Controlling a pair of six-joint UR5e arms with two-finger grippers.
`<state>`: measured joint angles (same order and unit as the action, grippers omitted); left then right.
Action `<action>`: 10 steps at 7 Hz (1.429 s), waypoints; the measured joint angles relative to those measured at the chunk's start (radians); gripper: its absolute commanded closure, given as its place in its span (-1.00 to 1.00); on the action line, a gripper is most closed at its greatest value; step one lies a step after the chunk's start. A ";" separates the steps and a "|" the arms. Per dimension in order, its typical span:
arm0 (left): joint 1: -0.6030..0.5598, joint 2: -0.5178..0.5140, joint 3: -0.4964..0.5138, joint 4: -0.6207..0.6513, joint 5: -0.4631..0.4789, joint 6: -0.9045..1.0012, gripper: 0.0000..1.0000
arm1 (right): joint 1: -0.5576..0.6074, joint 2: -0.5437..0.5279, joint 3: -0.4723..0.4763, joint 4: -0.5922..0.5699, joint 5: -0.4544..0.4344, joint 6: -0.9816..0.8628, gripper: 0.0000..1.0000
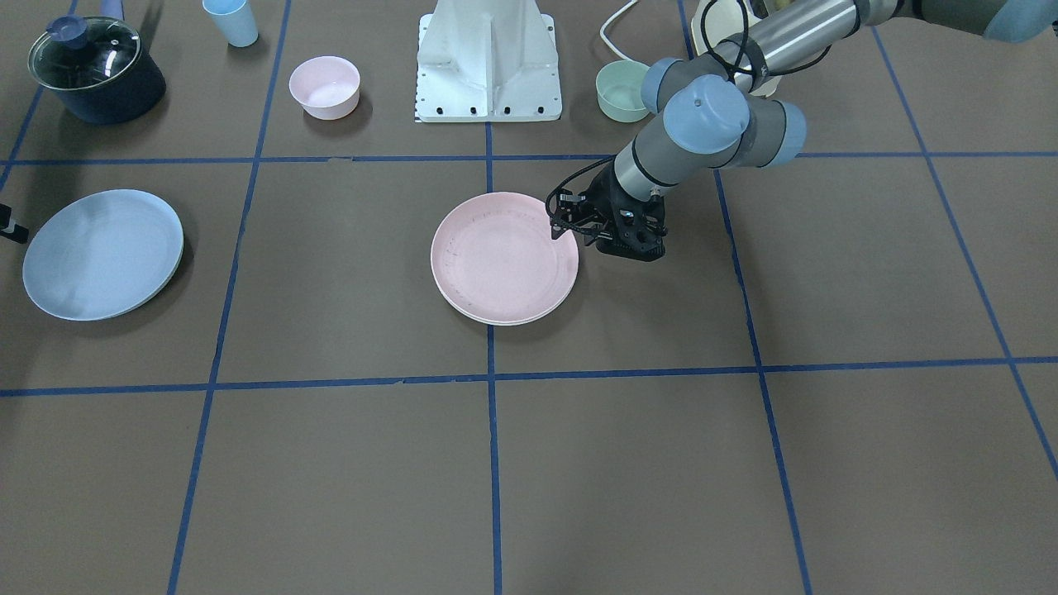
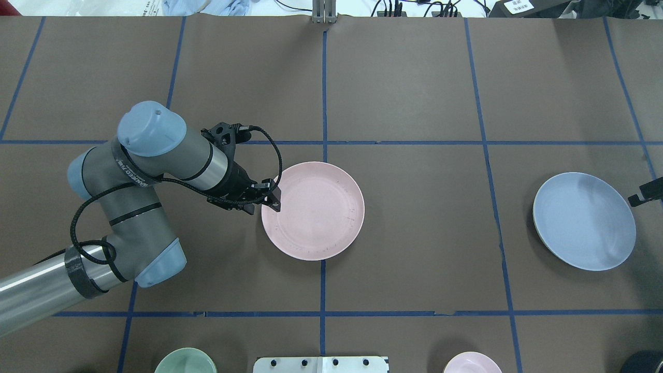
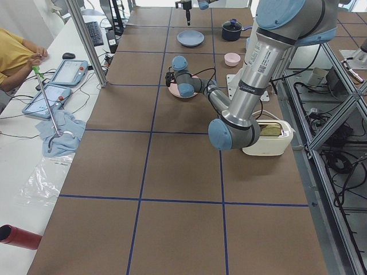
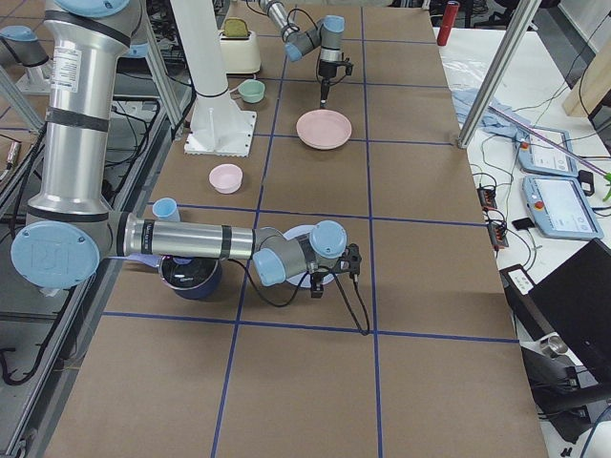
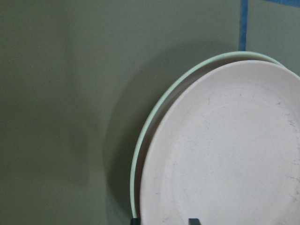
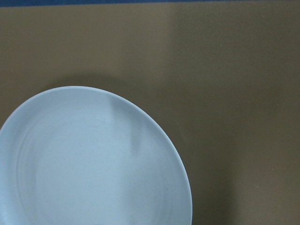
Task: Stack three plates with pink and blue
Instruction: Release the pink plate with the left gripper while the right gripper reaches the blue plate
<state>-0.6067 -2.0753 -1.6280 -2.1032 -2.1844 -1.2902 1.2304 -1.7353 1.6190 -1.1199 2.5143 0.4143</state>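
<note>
While the left tool (image 2: 273, 199) straddles the pink plate's (image 2: 316, 212) rim, the blue plate (image 2: 582, 223) lies well apart.
Pink plate sits mid-counter (image 2: 414, 233) on a green plate (image 5: 154, 122), offset, with the green rim peeking out. Left tool: narrow gap, 1 finger on each side of the lip. Right tool (image 2: 645, 196) is just beside the blue plate's edge; cannot tell its opening. Judged: plates are stiff, light and shallow, and smooth enough to slide on each other. Only hold is a pinch over the raised rim. Set down flat.

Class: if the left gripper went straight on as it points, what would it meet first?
Probably the pink plate's near rim; the left gripper hangs over that edge, pointing down, height unclear.
</note>
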 measured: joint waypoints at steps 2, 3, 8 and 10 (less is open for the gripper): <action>-0.027 0.000 -0.035 0.003 0.005 -0.003 -1.00 | -0.027 0.000 -0.003 0.001 -0.014 0.028 -0.98; -0.043 0.000 -0.049 0.006 0.004 -0.003 -1.00 | -0.041 0.001 -0.005 0.002 -0.028 0.031 -0.97; -0.069 0.012 -0.078 0.013 0.001 -0.004 -1.00 | -0.110 0.034 -0.078 0.019 -0.080 0.032 0.99; -0.074 0.012 -0.087 0.031 0.000 -0.004 -1.00 | -0.112 0.037 -0.093 0.025 -0.079 0.031 1.00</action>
<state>-0.6803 -2.0632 -1.7148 -2.0720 -2.1842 -1.2946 1.1186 -1.6983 1.5257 -1.0948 2.4358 0.4449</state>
